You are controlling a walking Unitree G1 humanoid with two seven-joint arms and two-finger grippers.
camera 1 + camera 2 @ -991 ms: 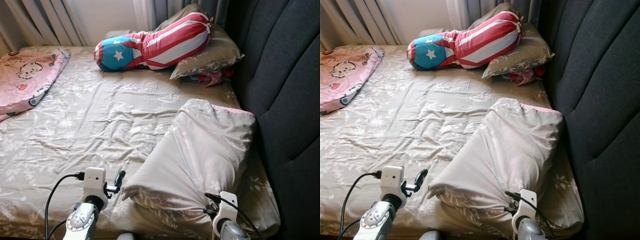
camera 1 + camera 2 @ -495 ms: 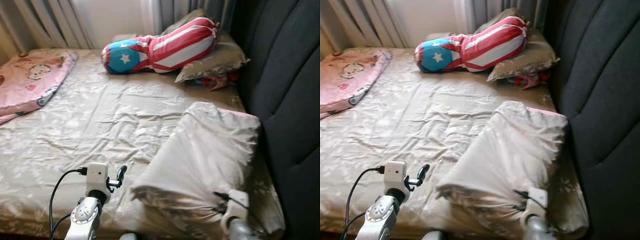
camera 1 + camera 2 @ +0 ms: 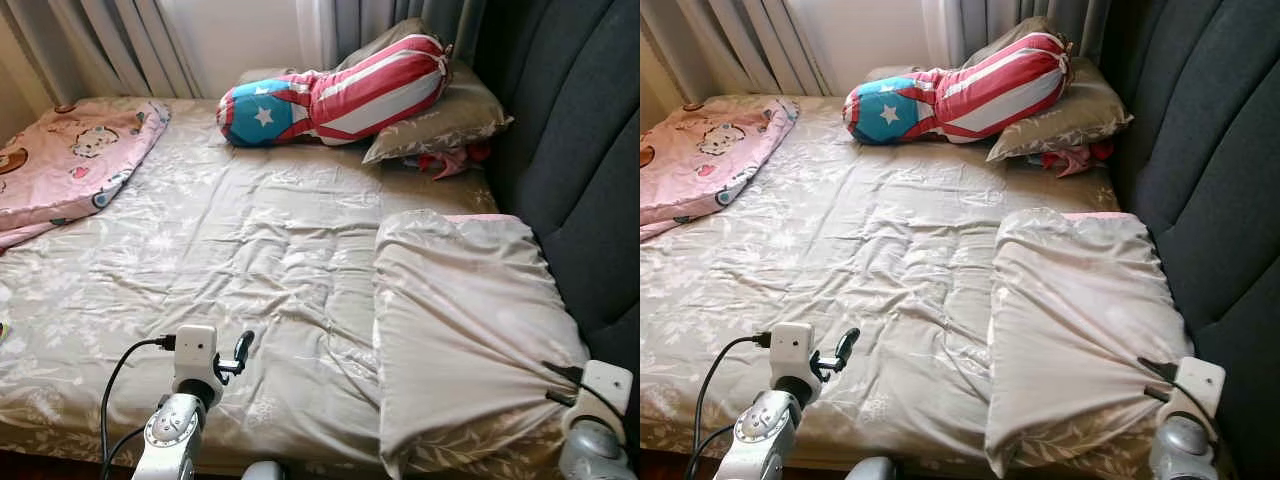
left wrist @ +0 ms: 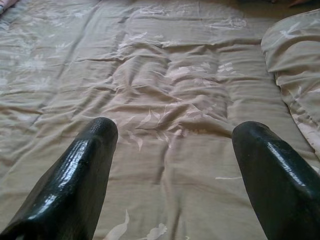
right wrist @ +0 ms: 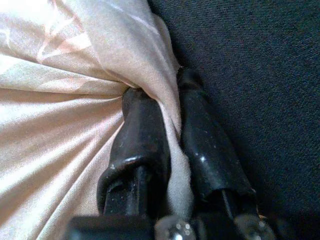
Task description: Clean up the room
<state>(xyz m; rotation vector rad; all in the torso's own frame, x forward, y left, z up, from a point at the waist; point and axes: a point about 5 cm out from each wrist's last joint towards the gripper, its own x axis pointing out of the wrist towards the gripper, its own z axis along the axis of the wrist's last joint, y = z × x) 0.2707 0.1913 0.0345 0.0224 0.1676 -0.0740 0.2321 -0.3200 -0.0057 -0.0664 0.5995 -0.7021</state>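
A beige floral pillow (image 3: 470, 330) lies flat on the bed's right side, along the dark headboard (image 3: 590, 150). My right gripper (image 3: 556, 373) is shut on the pillow's near right edge; in the right wrist view its fingers (image 5: 200, 135) pinch a fold of the pillowcase (image 5: 60, 125) close to the headboard fabric (image 5: 250, 75). My left gripper (image 3: 240, 350) hovers low over the wrinkled beige sheet (image 3: 230, 250) near the bed's front edge. The left wrist view shows that gripper (image 4: 175, 132) open, with nothing between its fingers.
A red, white and blue striped bolster (image 3: 340, 95) rests on a second beige pillow (image 3: 440, 120) at the bed's far end, with a red cloth (image 3: 455, 160) under it. A pink cartoon blanket (image 3: 70, 165) lies at the far left. Curtains (image 3: 100, 40) hang behind.
The pillow has swung from slanting across the bed to lying flat along the headboard. My right gripper moved right with it. The left arm stayed put; the camera shifted.
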